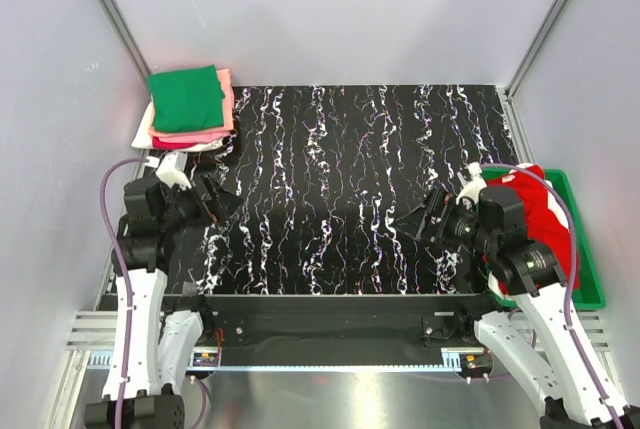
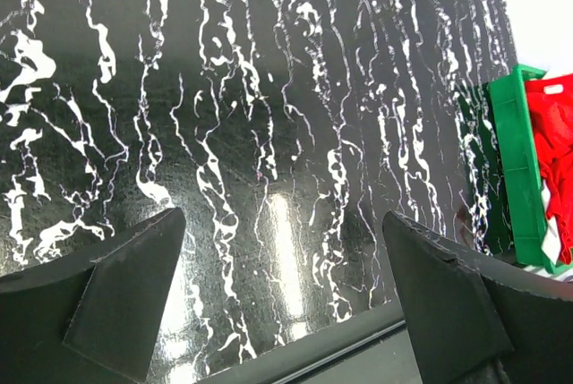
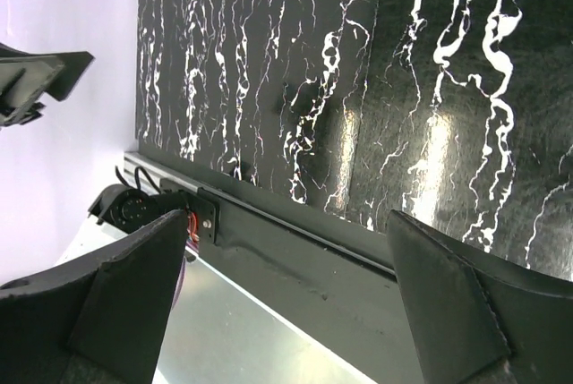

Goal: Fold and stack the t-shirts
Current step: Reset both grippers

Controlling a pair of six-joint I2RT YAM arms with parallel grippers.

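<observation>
1. Black table mat with white marbled streaks [image 1: 330,179]: covers the work area between both arms. No cloth lies on the middle stretch in any view.
2. Rigid green plastic bin [image 1: 592,284]: sits off the right edge of the mat, long axis running near to far. The left wrist view catches its corner at far right [image 2: 512,160].
3. Red t-shirt [image 1: 545,211]: heaped unfolded in the bin and lying inside its left rim; the right arm hides part of it. By my reading it is the one shirt not yet folded.
4. Stack of folded t-shirts [image 1: 190,109]: far-left corner of the mat. Bright green shirt on top [image 1: 186,99], salmon-peach edge under it [image 1: 228,99], a pink layer below that [image 1: 188,137], white at the bottom [image 1: 143,135]. Edges are roughly squared.
5. Right gripper [image 1: 414,221]: hovers over the right part of the mat, pointing left toward the centre. Jaws are spread wide with nothing between them; mat, the table's near rail and the metal floor below it show in the gap [image 3: 282,285].
6. Left gripper [image 1: 214,201]: hovers near the left edge, just nearer than the stack, pointing right. Jaws are spread wide and empty [image 2: 282,277].
7. Key relation: the red t-shirt lies right of and behind the right gripper, just beside that arm's wrist and well apart from the left arm. The right arm is clearly nearer, but its fingers face away from the bin, so it would likely need to swing right before reaching in.
</observation>
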